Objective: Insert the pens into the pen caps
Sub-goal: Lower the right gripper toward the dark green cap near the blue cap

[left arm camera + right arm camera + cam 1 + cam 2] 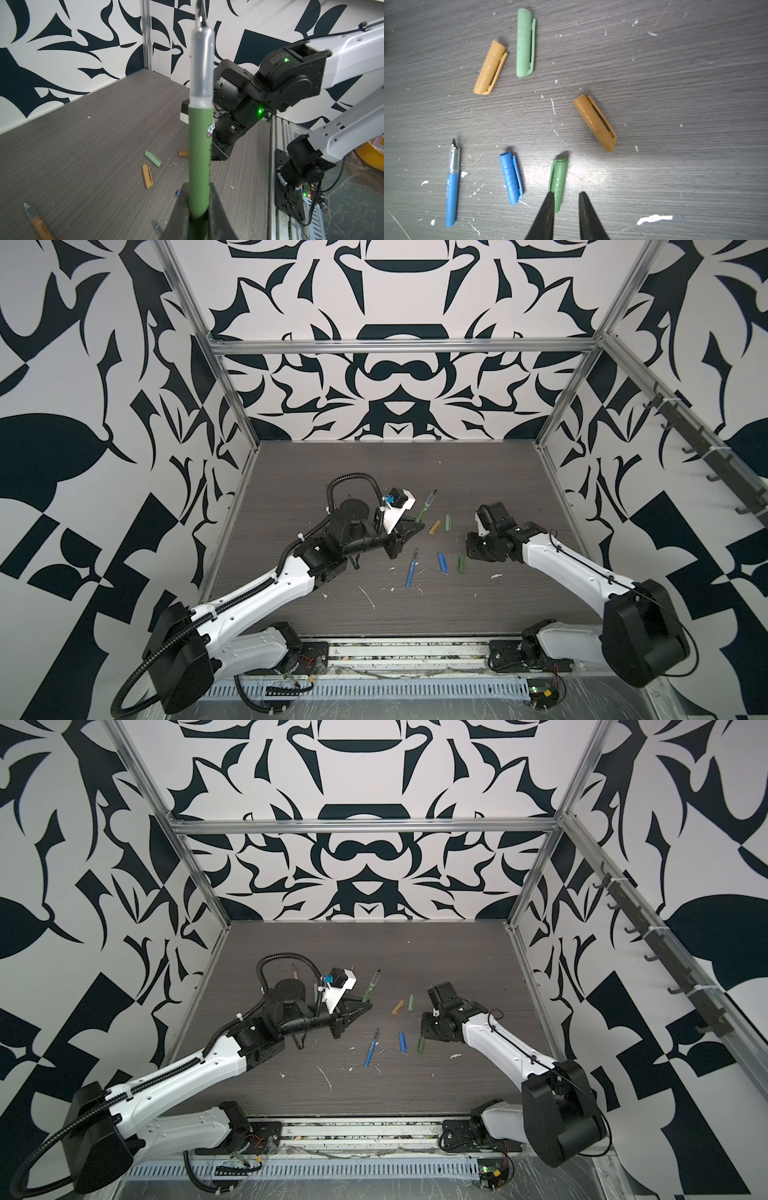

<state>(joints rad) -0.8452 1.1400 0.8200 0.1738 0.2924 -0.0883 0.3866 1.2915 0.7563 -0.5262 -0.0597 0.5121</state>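
Grey woodgrain worktop under black-and-white patterned walls. My left end effector is clenched on the dark green pen, nib toward the frame's top. My right end effector stands parted, grasping nothing; the dark green cap lies at lower centre, just left of the gap, its end behind one finger. The blue cap lies further left.

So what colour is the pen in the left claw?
Dark green pen, translucent grey near the tip; left wrist view shows it best.
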